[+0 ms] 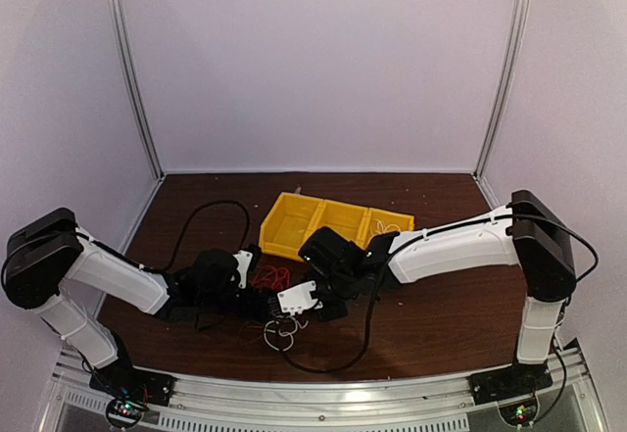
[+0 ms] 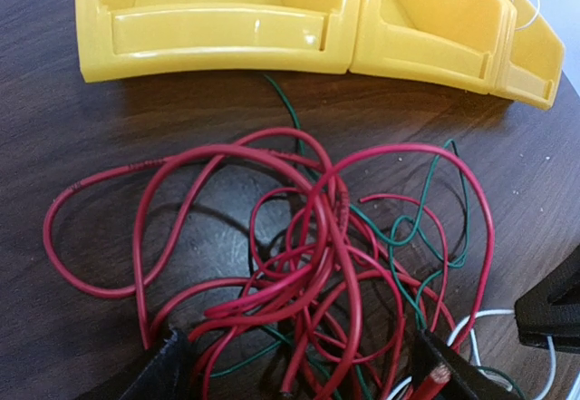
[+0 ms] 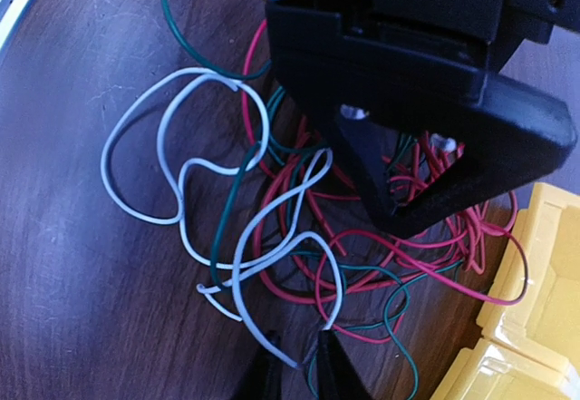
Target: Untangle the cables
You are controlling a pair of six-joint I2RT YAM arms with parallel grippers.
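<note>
Cables [image 2: 308, 264] in three colours tangle by three yellow bins [image 2: 217, 33]; left tool [image 2: 304, 373] wide, right tool [image 3: 299, 373] pinches white cable [image 3: 103, 160].

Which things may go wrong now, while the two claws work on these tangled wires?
The white wire is interlaced with the red wire and the green wire, so pulling it may drag all three together or tighten them. The left claw and right claw sit very close and might collide.
</note>
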